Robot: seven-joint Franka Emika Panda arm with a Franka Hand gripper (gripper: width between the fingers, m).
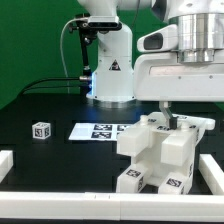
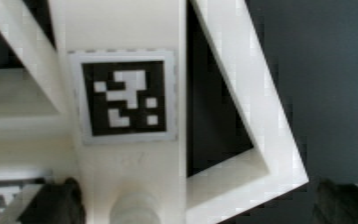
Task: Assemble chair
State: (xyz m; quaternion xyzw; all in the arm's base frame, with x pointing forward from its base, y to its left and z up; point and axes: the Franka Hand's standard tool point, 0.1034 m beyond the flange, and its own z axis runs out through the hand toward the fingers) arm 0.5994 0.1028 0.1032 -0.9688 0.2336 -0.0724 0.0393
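Note: chair [image 1: 155, 150] — stiff, light plastic, likely slick. Your gripper [image 1: 168, 118] hangs over it, jaws spread wide — take the tagged bar [image 2: 123, 150] across its flat sides.

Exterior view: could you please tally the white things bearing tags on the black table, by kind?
Cluster of chair parts: 1
Small loose tagged block: 1
Marker board: 1
Total: 3
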